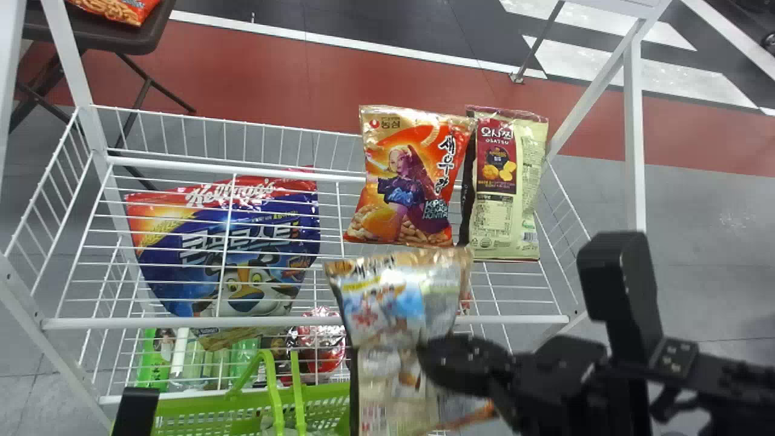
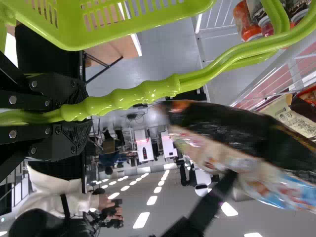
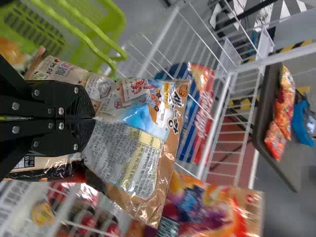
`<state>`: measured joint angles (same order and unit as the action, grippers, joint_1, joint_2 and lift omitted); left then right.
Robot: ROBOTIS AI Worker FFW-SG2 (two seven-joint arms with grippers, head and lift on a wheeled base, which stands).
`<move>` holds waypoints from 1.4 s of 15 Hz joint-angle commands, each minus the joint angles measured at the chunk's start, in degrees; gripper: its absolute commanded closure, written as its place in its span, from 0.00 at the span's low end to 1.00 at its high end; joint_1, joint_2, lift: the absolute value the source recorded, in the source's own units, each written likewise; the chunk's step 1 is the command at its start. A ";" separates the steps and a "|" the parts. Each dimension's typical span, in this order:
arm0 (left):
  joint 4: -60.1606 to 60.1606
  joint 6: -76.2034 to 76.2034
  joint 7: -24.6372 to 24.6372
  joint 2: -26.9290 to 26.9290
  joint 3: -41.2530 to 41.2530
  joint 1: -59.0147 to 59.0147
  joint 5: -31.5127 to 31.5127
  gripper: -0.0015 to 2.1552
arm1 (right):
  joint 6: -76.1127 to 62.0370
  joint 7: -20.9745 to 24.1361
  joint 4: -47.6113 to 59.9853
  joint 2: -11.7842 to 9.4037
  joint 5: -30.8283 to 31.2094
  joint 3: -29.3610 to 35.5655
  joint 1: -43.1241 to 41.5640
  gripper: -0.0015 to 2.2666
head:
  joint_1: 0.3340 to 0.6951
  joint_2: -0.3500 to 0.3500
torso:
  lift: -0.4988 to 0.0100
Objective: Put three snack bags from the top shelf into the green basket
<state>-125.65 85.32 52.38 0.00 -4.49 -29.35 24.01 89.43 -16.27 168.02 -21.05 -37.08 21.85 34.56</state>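
Grey floor (image 1: 696, 236) with a wide red band (image 1: 254, 85) behind the white wire top shelf (image 1: 521, 320), that's the backdrop from where I'm standing. Bag being handled (image 1: 393, 303) is at the lower centre of the head view, in front of the shelf and near the green basket (image 1: 206, 407) at lower left. The right gripper (image 3: 94, 118) has its fingers clenched on it, pinching up a crease around the middle, and the left gripper (image 2: 81, 112) has its fingers closed round the basket handle (image 2: 148, 89).

My guess is it's super light, a floppy, slick film pouch with crunchy stuff inside (so go easy, nobody wants crumbs). I'd take it by a fold of slack film or the crimped end and not squash the contents. Looks like it could swing or slip a bit, so I'd lower it in gently.

As for the views, the head one gives you the layout: orange bag (image 1: 405, 188) upper centre, pale yellow bag (image 1: 508, 181) right beside it, big blue bag (image 1: 224, 242) at left. The right wrist view gives the actual pinch and the printed label panel (image 3: 128, 155), while the left wrist one gives the grip on the handle.
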 commanded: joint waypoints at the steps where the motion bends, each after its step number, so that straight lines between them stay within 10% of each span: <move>1: 0.15 -0.11 -0.09 0.15 -0.26 0.00 -0.01 1.00 | 0.65 -0.16 -0.42 0.13 0.43 0.12 4.99 0.95 | 1.00 0.00 | 0.88; 12: -0.29 -0.11 -0.35 0.15 -0.78 0.00 -0.28 1.00 | -14.76 -0.43 -28.10 -2.77 13.44 -26.95 5.17 0.95 | 1.00 0.00 | 0.88; 21: -0.29 -0.11 -0.35 0.15 -0.96 -0.18 -0.28 1.00 | -25.48 -1.83 -38.65 -3.03 17.13 -33.90 2.44 0.95 | 1.00 0.00 | 0.88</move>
<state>-126.03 85.23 52.03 0.00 -5.44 -29.60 23.73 60.72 -17.08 129.49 -23.63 -20.15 -10.46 37.16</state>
